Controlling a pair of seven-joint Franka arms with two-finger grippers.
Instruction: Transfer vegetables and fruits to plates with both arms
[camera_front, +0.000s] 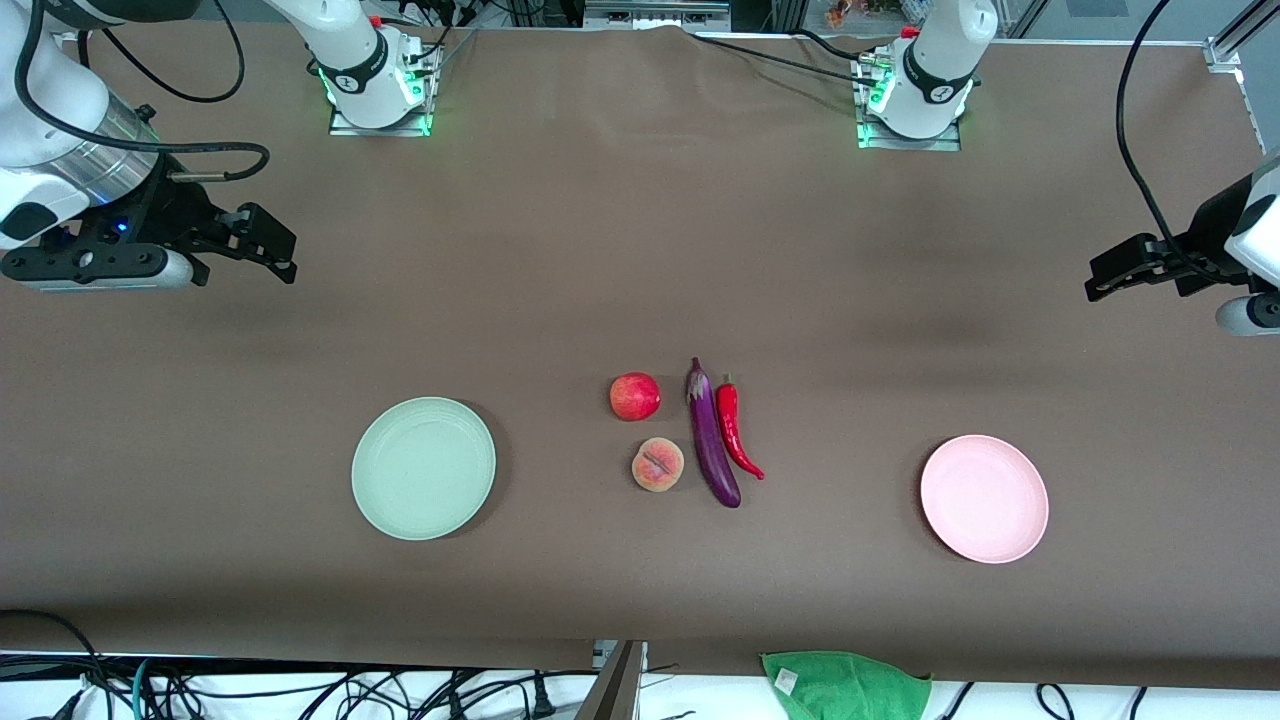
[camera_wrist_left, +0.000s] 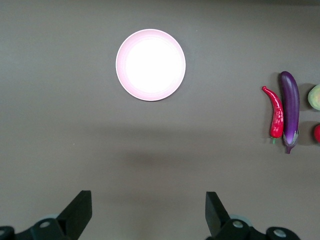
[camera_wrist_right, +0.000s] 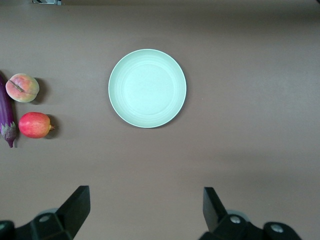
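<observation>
The red pomegranate (camera_front: 635, 396), the peach (camera_front: 657, 465), the purple eggplant (camera_front: 711, 438) and the red chili (camera_front: 736, 432) lie close together mid-table. The mint green plate (camera_front: 423, 467) lies toward the right arm's end, the pink plate (camera_front: 984, 498) toward the left arm's end; both hold nothing. My right gripper (camera_front: 280, 250) hangs open and empty over bare table at its end. Its wrist view (camera_wrist_right: 146, 210) shows the green plate (camera_wrist_right: 147, 88), peach (camera_wrist_right: 22, 87), pomegranate (camera_wrist_right: 34, 124) and eggplant (camera_wrist_right: 7, 120). My left gripper (camera_front: 1095, 280) hangs open and empty at its end. Its wrist view (camera_wrist_left: 148, 212) shows the pink plate (camera_wrist_left: 150, 64), chili (camera_wrist_left: 275, 114) and eggplant (camera_wrist_left: 290, 110).
A brown cloth (camera_front: 600, 250) covers the table. A green cloth (camera_front: 845, 685) hangs at the table edge nearest the front camera. The arm bases (camera_front: 375, 85) stand along the edge farthest from the front camera. Cables lie below the near edge.
</observation>
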